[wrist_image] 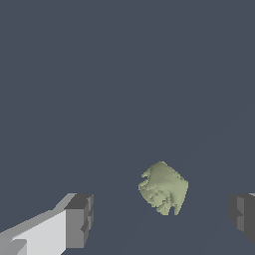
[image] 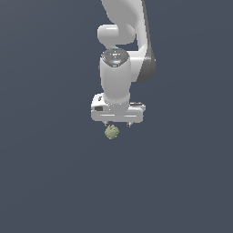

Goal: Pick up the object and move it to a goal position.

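Just below the wide-spread hand (image: 117, 124), an olive-green blob (image: 112, 132).

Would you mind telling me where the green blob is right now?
In the exterior view the blob sits just below the tool, slightly toward the exterior view's left. The wrist view shows it between the open fingers, touching neither.

surface: flat, plain slate-blue ground (image: 45, 182) (no markings or edges visible)
extent: fills both views behind everything else (wrist_image: 74, 74)
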Controlling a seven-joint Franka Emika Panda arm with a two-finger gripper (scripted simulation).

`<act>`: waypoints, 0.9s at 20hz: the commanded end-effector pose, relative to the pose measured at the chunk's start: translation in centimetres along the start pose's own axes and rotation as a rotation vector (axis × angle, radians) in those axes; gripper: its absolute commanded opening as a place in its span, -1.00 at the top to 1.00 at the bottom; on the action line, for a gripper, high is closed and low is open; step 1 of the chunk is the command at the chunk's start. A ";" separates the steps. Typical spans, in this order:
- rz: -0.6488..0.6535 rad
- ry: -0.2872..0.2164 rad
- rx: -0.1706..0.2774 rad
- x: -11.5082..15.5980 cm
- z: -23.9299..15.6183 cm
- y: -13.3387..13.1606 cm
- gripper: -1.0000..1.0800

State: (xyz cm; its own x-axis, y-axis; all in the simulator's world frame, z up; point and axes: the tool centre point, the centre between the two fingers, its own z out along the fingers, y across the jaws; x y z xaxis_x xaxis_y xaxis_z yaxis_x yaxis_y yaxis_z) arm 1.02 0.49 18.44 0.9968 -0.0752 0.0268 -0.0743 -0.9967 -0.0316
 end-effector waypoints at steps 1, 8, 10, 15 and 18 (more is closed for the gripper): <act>0.015 -0.001 0.000 -0.1 0.3 0.1 -0.92; 0.117 -0.005 -0.003 -0.7 1.7 0.6 -0.92; 0.160 -0.007 -0.005 -1.0 2.3 0.8 -0.92; 0.293 -0.011 -0.011 -1.9 4.1 1.5 -0.92; 0.382 -0.013 -0.016 -2.5 5.3 2.0 -0.92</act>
State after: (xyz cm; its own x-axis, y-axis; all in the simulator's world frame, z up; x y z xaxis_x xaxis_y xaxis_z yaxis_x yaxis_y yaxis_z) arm -1.14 -0.95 13.63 0.9166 -0.3999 0.0050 -0.3997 -0.9164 -0.0237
